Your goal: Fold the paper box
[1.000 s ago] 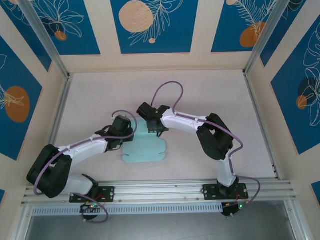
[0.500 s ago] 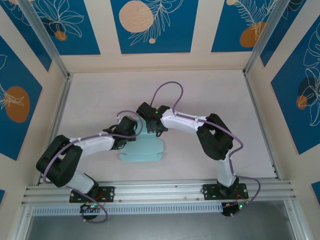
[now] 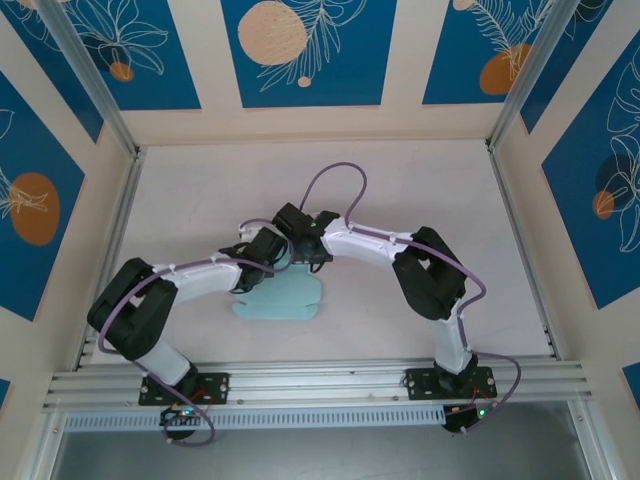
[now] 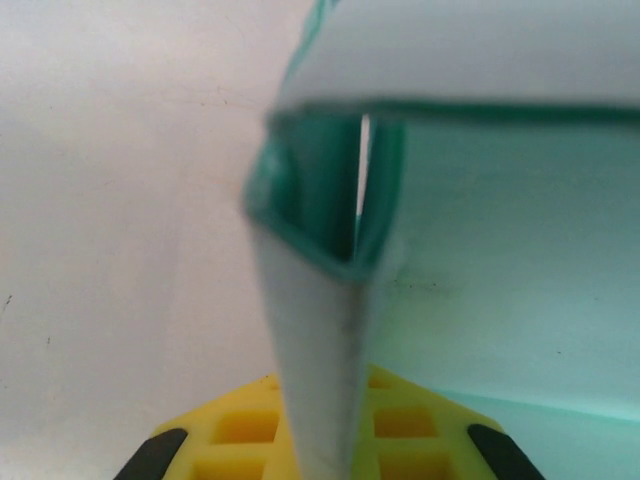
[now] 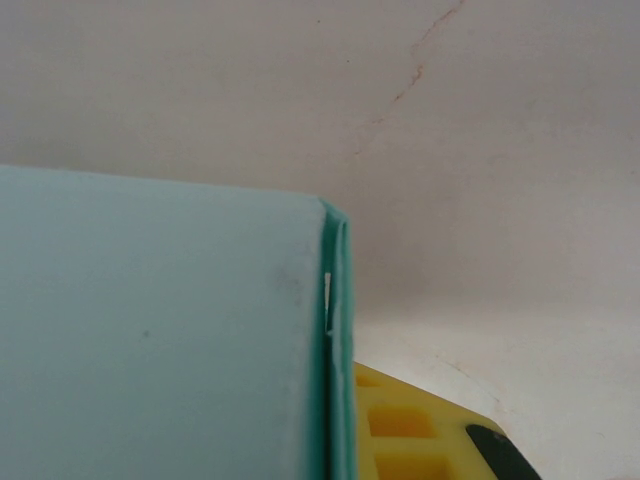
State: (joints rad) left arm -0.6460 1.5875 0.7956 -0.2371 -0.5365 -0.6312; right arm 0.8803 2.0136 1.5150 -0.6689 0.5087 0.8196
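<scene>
Top view, centre of frame: the paper box lies on the pale worktop, part flat and part raised. I see the left tool at its upper left edge and the right tool at its upper right edge, the two close beside each other.

Left wrist view: a raised flap of the paper box stands between the yellow pads, which are closed on it.

Right wrist view: a panel of the paper box occupies the lower left. Its folded edge lies against a yellow pad, and I read this tool as clamped narrowly on the paper.
</scene>
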